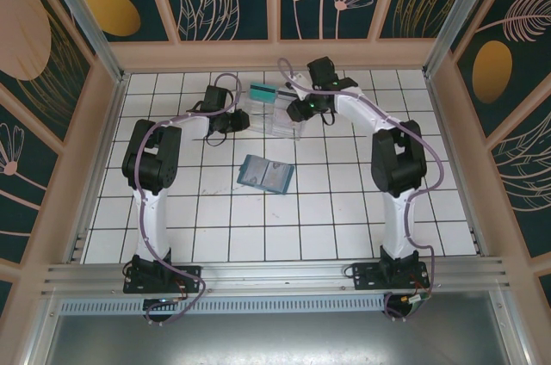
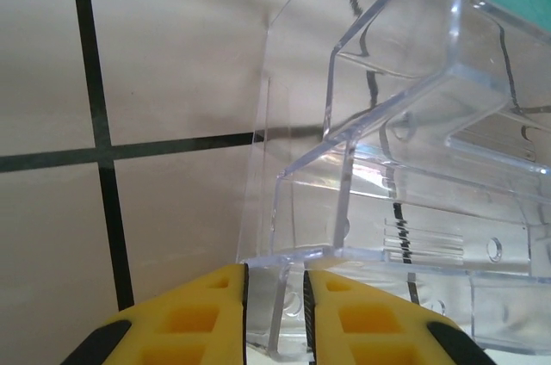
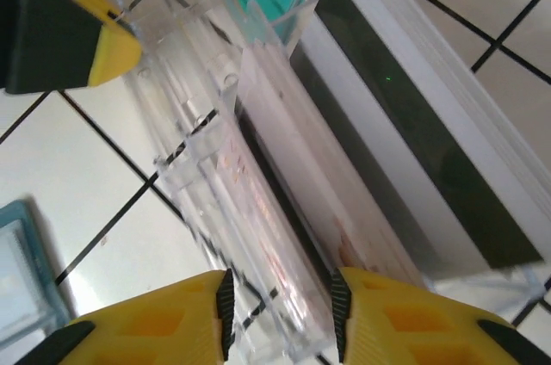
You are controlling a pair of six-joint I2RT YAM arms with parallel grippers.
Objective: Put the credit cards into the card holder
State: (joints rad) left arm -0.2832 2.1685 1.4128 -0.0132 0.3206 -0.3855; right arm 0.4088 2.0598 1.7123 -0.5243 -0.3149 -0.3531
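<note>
Overhead view of the tiled bench (image 1: pixel 344 227), with 2 wrist views, as I see it from the console. The clear tray (image 1: pixel 280 121) sits far of centre, and both arms reach to it. The left gripper (image 2: pixel 277 313) is at the tray's left end, its jaws drawn in on a clear wall. The right gripper (image 3: pixel 280 322) is at the tray's right side, its yellow fingers (image 3: pixel 155 326) on either side of a clear partition. I cannot tell whether they press it. The teal-green card (image 1: pixel 264 92) stands upright in a slot at the tray's far end. The whitish card (image 3: pixel 413 150), with a dark stripe, lies along the tray beside that partition. The card holder (image 1: pixel 265 174) lies open on the bench, near of the tray and apart from both grippers.
</note>
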